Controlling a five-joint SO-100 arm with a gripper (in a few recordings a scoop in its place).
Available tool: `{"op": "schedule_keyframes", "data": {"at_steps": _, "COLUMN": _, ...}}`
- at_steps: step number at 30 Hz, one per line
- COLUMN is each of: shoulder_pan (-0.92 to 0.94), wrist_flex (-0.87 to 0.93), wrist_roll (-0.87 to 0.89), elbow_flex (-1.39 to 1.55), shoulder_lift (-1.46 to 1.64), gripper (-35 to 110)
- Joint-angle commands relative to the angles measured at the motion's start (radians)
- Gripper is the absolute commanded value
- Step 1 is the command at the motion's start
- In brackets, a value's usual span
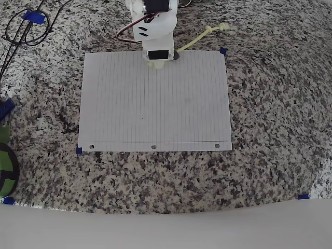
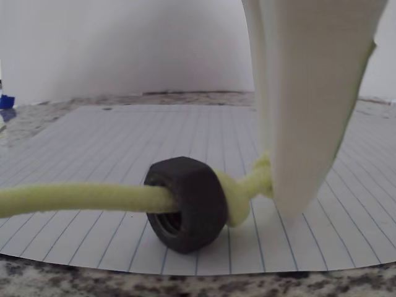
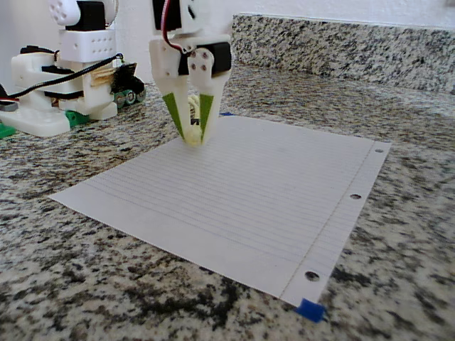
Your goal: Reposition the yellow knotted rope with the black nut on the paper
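The fingers (image 3: pixel 193 136) pinch the knotted end of the yellow rope (image 2: pixel 74 197) beside its black nut (image 2: pixel 185 203) at the paper's (image 1: pixel 155 104) far edge, the rest trailing onto the tabletop (image 1: pixel 270 104); next, probably, a steady drag inward.

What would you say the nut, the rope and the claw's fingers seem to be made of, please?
The black nut: likely metal, matte dark, with threads inside its round bore. The yellow knotted rope: soft, fuzzy braided fibre. The claw fingers: smooth white plastic, apparently printed, with green pad strips.
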Motion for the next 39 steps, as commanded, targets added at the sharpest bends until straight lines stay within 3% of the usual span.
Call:
{"op": "schedule_keyframes", "data": {"at_steps": 1, "shoulder_pan": 0.049, "wrist_flex": -0.017, "wrist_roll": -0.015, "elbow_flex": -0.031, "shoulder_lift": 0.104, "gripper": 0}}
{"op": "schedule_keyframes", "data": {"at_steps": 14, "shoulder_pan": 0.196, "wrist_flex": -0.138, "wrist_roll": -0.006, "elbow_flex": -0.029, "shoulder_lift": 0.577, "gripper": 0}}
{"op": "schedule_keyframes", "data": {"at_steps": 23, "shoulder_pan": 0.433, "wrist_flex": -0.417, "wrist_roll": 0.083, "elbow_flex": -0.029, "shoulder_lift": 0.732, "gripper": 0}}
{"op": "schedule_keyframes", "data": {"at_steps": 30, "shoulder_pan": 0.643, "wrist_flex": -0.598, "wrist_roll": 0.261, "elbow_flex": -0.029, "shoulder_lift": 0.638, "gripper": 0}}
{"op": "schedule_keyframes", "data": {"at_steps": 39, "shoulder_pan": 0.761, "wrist_flex": -0.764, "wrist_roll": 0.646, "elbow_flex": 0.041, "shoulder_lift": 0.474, "gripper": 0}}
